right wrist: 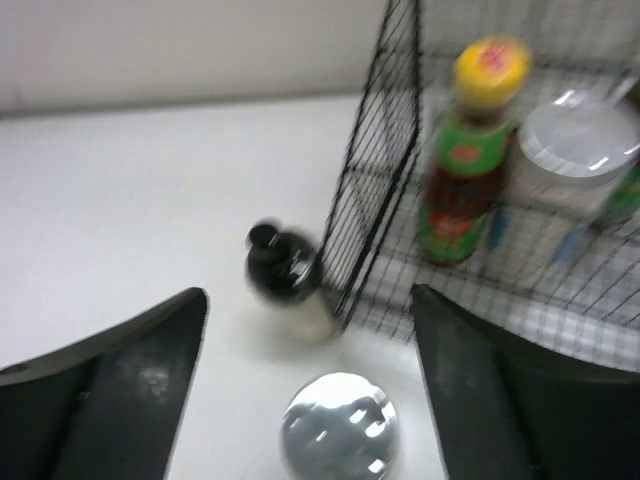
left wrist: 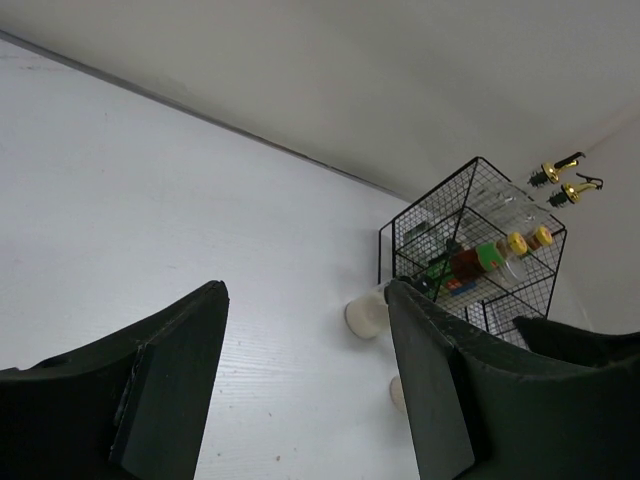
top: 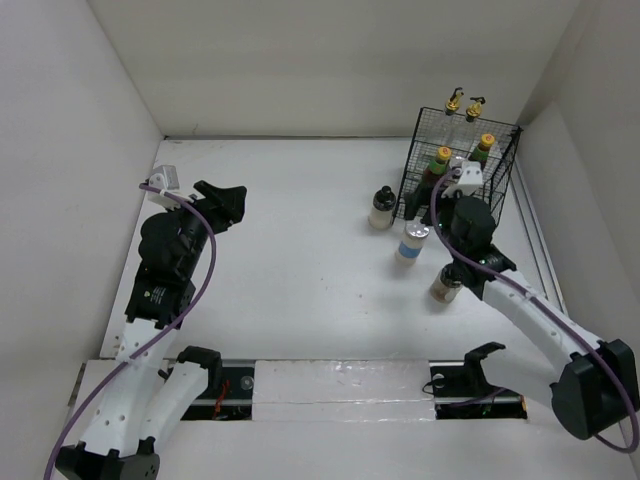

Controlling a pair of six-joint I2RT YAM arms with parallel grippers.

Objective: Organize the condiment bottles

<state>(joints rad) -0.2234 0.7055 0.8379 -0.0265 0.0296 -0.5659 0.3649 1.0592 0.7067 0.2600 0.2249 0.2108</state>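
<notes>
Currently, the right gripper [right wrist: 308,300] is hanging with jaws apart and empty near a silver-lidded jar [right wrist: 338,425], and the left gripper [left wrist: 305,290] is gaping too. A green-labelled bottle [right wrist: 465,170] is standing inside the far-right wire basket [right wrist: 372,170], with a black-lidded jar [right wrist: 285,265] sitting just left of it.

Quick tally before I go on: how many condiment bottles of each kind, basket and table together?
Gold-spouted tall bottles: 2
Orange-capped bottles: 2
Short lidded jars: 4
Total: 8
</notes>
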